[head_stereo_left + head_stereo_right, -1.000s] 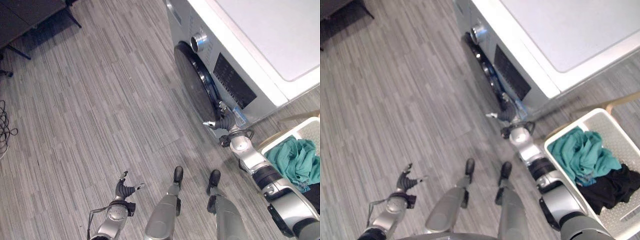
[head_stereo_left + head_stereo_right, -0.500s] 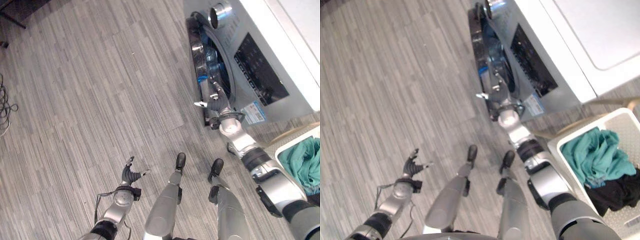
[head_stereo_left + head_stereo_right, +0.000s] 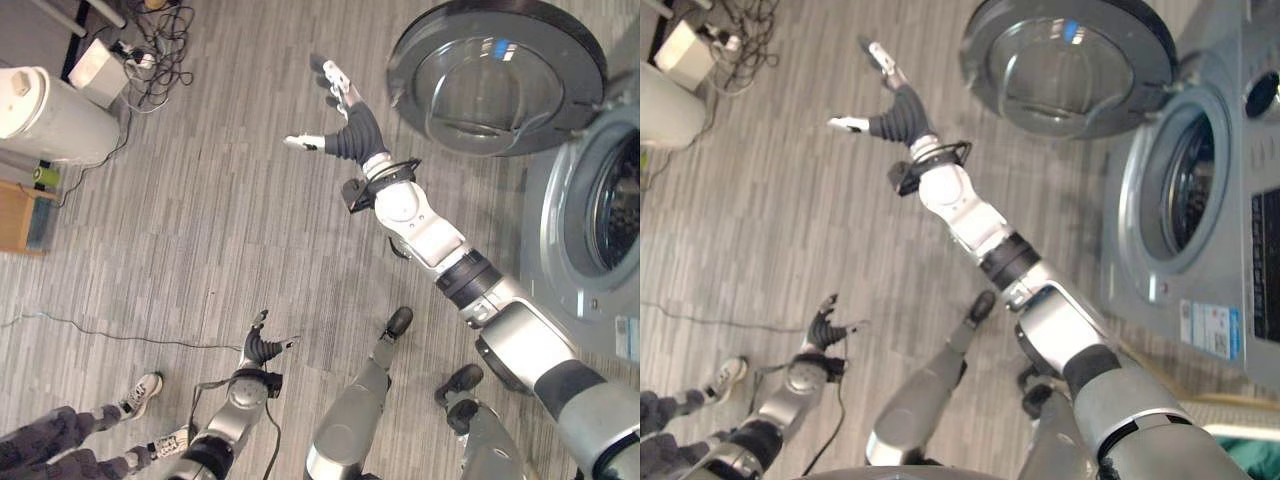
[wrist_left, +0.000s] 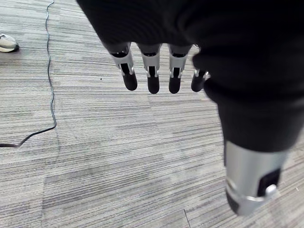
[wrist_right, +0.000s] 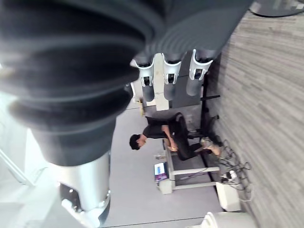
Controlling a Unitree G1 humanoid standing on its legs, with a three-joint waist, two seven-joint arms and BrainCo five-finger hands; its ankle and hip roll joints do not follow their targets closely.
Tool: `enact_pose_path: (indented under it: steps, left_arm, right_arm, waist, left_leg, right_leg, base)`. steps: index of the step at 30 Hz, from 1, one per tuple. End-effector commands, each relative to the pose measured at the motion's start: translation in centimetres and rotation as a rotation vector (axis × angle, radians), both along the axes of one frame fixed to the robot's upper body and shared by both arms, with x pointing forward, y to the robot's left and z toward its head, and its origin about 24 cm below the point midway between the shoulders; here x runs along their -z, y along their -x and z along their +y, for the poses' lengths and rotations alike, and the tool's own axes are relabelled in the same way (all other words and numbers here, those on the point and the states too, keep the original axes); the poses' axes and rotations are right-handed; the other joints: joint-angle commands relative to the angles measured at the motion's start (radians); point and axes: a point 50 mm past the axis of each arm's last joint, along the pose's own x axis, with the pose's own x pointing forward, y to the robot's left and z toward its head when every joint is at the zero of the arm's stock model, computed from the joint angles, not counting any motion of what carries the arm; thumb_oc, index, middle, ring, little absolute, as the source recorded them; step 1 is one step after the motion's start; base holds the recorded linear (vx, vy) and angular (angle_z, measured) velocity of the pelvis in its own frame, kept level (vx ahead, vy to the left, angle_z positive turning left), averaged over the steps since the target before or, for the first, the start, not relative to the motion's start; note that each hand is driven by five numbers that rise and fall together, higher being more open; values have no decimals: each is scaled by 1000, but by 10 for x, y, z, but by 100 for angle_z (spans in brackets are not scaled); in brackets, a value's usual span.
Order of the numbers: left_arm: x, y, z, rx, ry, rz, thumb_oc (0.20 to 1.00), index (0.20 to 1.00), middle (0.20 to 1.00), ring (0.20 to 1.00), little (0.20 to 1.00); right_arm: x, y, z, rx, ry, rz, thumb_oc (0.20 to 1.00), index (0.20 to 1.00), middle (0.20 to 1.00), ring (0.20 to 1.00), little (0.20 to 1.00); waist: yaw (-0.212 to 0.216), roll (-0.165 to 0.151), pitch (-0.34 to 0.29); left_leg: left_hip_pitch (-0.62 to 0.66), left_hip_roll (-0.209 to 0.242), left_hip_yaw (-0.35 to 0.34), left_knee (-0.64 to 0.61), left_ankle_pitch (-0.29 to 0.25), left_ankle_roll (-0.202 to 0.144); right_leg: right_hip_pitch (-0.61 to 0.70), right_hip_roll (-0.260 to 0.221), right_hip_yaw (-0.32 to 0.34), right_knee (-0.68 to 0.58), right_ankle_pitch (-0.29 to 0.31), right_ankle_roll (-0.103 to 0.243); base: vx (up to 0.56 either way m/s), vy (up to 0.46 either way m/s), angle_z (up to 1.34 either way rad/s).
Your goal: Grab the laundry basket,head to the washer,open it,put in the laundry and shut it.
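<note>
Washer (image 3: 585,270) stands at the right of the head views with its round door (image 3: 497,62) swung fully open, the glass bowl of the door facing the camera and the dark drum opening (image 3: 1180,195) exposed beside it. Right arm is extended out over the grey plank floor (image 3: 200,230); right hand (image 3: 345,125) is held in the air to the left of the open door, clear of it, fingers straight and spread, thumb out to the side, holding nothing. Right wrist view agrees: fingers (image 5: 168,78) extended in a row, nothing between them; past them a seated person (image 5: 166,137) at a desk (image 5: 187,168) across the room. Left hand (image 3: 262,350) hangs well above the floor, fingers relaxed and apart, empty; its wrist view shows the fingers (image 4: 152,76) straight above bare floor. A thin strip of teal laundry (image 3: 1255,470) shows at the lower right corner of the right eye view, below the washer; the basket holding it cannot be made out. A white cylindrical unit (image 3: 50,115) stands at upper left; a person's legs and shoes (image 3: 90,435) are at lower left.
</note>
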Motion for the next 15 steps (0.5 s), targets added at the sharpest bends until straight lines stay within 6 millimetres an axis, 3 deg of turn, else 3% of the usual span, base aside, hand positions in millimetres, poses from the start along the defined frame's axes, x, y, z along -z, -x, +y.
enact_pose_path:
  steps: [1, 2, 3, 4, 6, 7, 8, 9, 10, 11, 13, 14, 15]
  left_arm:
    - [-31, -32, 6, 17, -27, -126, 1000, 1000, 1000, 1000, 1000]
    - [-34, -36, 2, 35, -35, -138, 1000, 1000, 1000, 1000, 1000]
    - [-46, -47, -8, 67, -51, -187, 1000, 1000, 1000, 1000, 1000]
    - [-45, -46, -8, 68, -50, -187, 1000, 1000, 1000, 1000, 1000]
    - [-60, -61, -19, 89, -62, -248, 1000, 1000, 1000, 1000, 1000]
    - [-79, -76, -29, 75, -46, -325, 1000, 1000, 1000, 1000, 1000]
    - [-79, -76, -29, 76, -46, -325, 1000, 1000, 1000, 1000, 1000]
    - [-86, -82, -31, 59, -50, -353, 1000, 1000, 1000, 1000, 1000]
    - [-103, -97, -26, 15, -89, -402, 1000, 1000, 1000, 1000, 1000]
    - [-103, -97, -26, 16, -89, -402, 1000, 1000, 1000, 1000, 1000]
    - [-125, -114, -14, -40, -144, -461, 1000, 1000, 1000, 1000, 1000]
    - [-136, -121, -5, -69, -175, -475, 1000, 1000, 1000, 1000, 1000]
    - [-162, -133, 18, -139, -232, -526, 1000, 1000, 1000, 1000, 1000]
  right_arm:
    - [-15, 6, -2, -36, 21, -80, 1000, 1000, 1000, 1000, 1000]
    - [-7, 6, -9, -37, 42, -69, 1000, 1000, 1000, 1000, 1000]
    - [7, 18, -14, -95, 55, -55, 1000, 1000, 1000, 1000, 1000]
    - [8, 18, -14, -94, 55, -54, 1000, 1000, 1000, 1000, 1000]
    - [23, 32, -16, -153, 71, -51, 1000, 1000, 1000, 1000, 1000]
    - [45, 46, -23, -197, 68, -20, 1000, 1000, 1000, 1000, 1000]
    - [45, 46, -24, -197, 68, -20, 1000, 1000, 1000, 1000, 1000]
    - [56, 52, -29, -204, 62, 6, 1000, 1000, 1000, 1000, 1000]
    - [77, 63, -39, -219, 83, 55, 1000, 1000, 1000, 1000, 1000]
    - [77, 63, -39, -218, 83, 55, 1000, 1000, 1000, 1000, 1000]
    - [95, 69, -55, -202, 96, 109, 1000, 1000, 1000, 1000, 1000]
    - [102, 70, -62, -187, 114, 125, 1000, 1000, 1000, 1000, 1000]
    - [112, 72, -75, -162, 107, 162, 1000, 1000, 1000, 1000, 1000]
  waist:
    - [-5, -98, 54]
    - [-22, -106, 58]
    - [-69, -118, 71]
    - [-68, -118, 70]
    - [-121, -136, 81]
    - [-178, -154, 91]
    - [-176, -154, 91]
    - [-202, -161, 96]
    - [-258, -175, 105]
    - [-257, -175, 105]
    - [-310, -188, 115]
    - [-338, -196, 119]
    - [-382, -209, 129]
  left_leg:
    - [83, -61, 121, 8, -109, 22]
    - [89, -55, 133, 4, -111, 23]
    - [84, -51, 162, 6, -93, 27]
    - [83, -51, 163, 6, -93, 27]
    - [90, -42, 200, 5, -100, 26]
    - [95, -32, 236, 4, -108, 26]
    - [95, -32, 237, 4, -108, 26]
    - [96, -26, 257, 7, -111, 26]
    - [98, -16, 286, 10, -119, 28]
    - [98, -16, 287, 10, -119, 28]
    - [95, -7, 321, 17, -125, 32]
    - [92, -5, 333, 20, -128, 36]
    - [88, 1, 356, 25, -132, 42]
  right_leg:
    - [186, 13, 74, -339, 142, 100]
    - [183, 15, 86, -344, 150, 104]
    - [164, 16, 105, -355, 189, 104]
    - [164, 16, 107, -356, 190, 104]
    - [152, 24, 144, -364, 202, 106]
    - [139, 32, 177, -370, 214, 110]
    - [139, 32, 178, -370, 214, 110]
    - [130, 36, 195, -370, 217, 110]
    - [112, 44, 220, -367, 224, 112]
    - [111, 44, 221, -366, 224, 112]
    - [90, 50, 251, -363, 234, 113]
    - [81, 53, 261, -363, 239, 114]
    - [64, 59, 283, -364, 249, 117]
  base:
    - [-34, 6, -12]
    - [-134, 112, -38]
    - [-134, 113, -39]
    - [-140, 147, -42]
    - [-51, 95, -55]
    - [-52, 75, -77]
    - [-51, 85, -91]
    - [-58, 85, -92]
    - [-58, 85, -100]
    - [-70, 92, -81]
    - [-51, 90, -60]
    - [-54, 91, -79]
    - [-40, 53, -86]
